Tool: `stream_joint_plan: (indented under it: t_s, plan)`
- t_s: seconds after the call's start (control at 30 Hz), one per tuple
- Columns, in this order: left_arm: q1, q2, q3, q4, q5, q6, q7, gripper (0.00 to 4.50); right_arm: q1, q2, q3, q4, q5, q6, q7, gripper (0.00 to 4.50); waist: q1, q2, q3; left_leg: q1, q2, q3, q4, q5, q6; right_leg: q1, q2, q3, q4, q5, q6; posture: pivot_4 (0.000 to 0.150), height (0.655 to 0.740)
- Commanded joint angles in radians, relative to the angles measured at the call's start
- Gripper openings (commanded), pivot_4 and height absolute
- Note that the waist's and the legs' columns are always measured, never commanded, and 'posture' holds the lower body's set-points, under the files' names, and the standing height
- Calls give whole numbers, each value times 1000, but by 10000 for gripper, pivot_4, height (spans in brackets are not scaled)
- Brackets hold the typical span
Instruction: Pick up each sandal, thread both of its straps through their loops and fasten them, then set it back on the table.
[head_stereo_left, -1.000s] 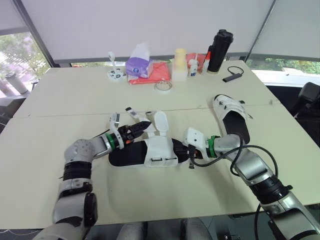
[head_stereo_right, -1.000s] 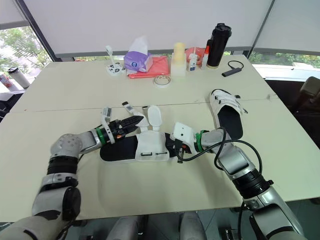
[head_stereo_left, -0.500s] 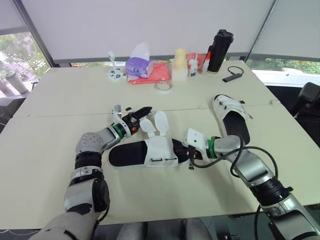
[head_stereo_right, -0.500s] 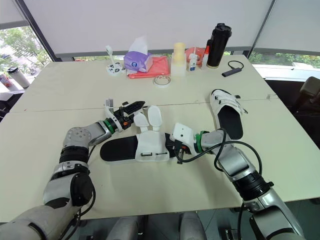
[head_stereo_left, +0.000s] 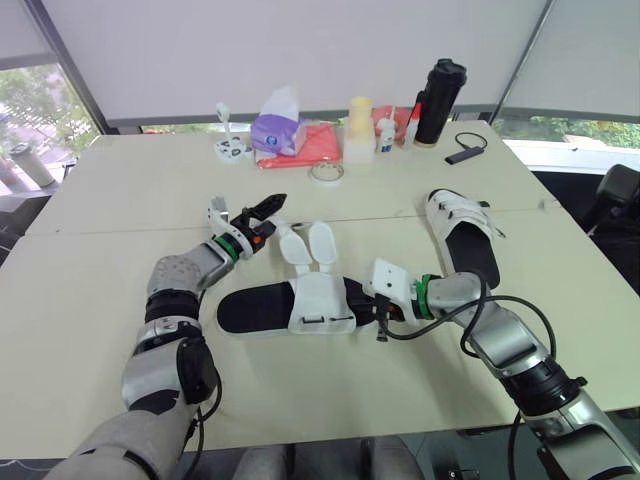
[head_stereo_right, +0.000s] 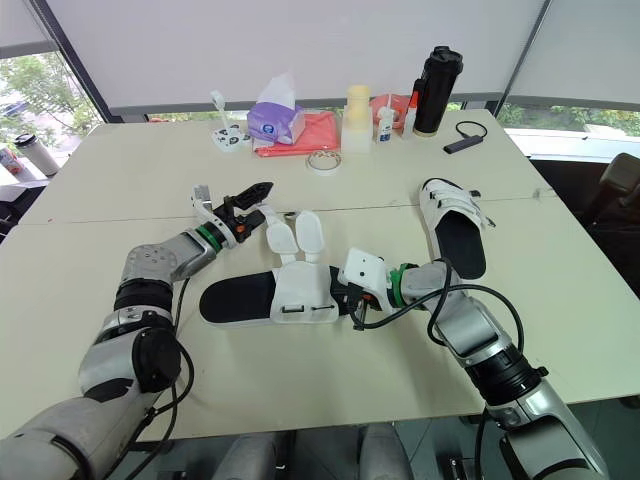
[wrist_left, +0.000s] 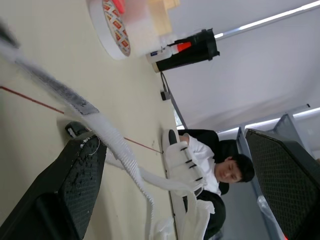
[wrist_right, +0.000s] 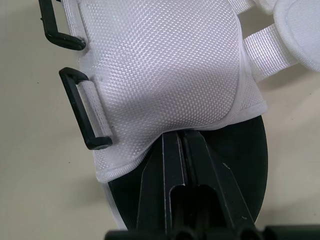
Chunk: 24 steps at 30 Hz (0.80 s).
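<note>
The near sandal (head_stereo_left: 300, 300), black-soled with a white upper, was laid sole down on the tabletop (head_stereo_left: 110, 190), lengthways between the two arms. Its two straps (head_stereo_left: 322, 242) were unfastened and fanned out on the far side of the sandal, the one nearer the left claw standing up off the tabletop. The two black loops (wrist_right: 82, 107) on the near edge of the upper were seen with nothing threaded through them. The right claw (wrist_right: 181, 134) was seen with its fingers pressed together side by side, the tips set on the black footbed right at the hem of the white upper. Whether any fabric was nipped between them could not be told. The left claw (head_stereo_left: 268, 210) was held clear of the tabletop beside the tip of the strap nearer to it, and its fingers (wrist_left: 70, 200) were spread wide apart. In the left wrist view a white strap was seen running close past one finger, clamped by nothing. The second sandal (head_stereo_left: 462, 235) was laid well apart to the right, sole down, with its straps drawn across the upper. Along the far side of the tabletop were ranged a purple tissue pack (head_stereo_left: 278, 128), a tape roll (head_stereo_left: 327, 172) and a black bottle (head_stereo_left: 438, 100). A person (wrist_left: 220, 167) in a white top was seen beyond the tabletop in the left wrist view.
</note>
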Motion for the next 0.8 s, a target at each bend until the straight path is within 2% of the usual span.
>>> stream_joint_plan:
  t_s: [0.03, 0.37, 0.8]
  plan:
    - [-33, 6, -11, -5, 6, 0, -20, 45000, 19, 4, 27, -15, -1, 5, 20, 362, 0, 0, 0, 0, 0, 0, 0, 0, 0, 0, 0, 0, 0, 0, 0, 1500, 7296]
    - [-32, -9, -27, 24, 27, -1, -41, 45000, 24, -1, 39, -13, 1, -46, 55, 362, -1, 0, 0, 0, 0, 0, 0, 0, 0, 0, 0, 0, 0, 0, 0, 1500, 7296]
    - [-75, 0, -21, 107, 62, -52, -67, 45000, 1, 44, 94, 162, -75, -110, 69, 362, -8, -1, 0, 4, 1, 0, -1, 0, 0, 3, 1, 0, 0, 0, 0, 1500, 7296]
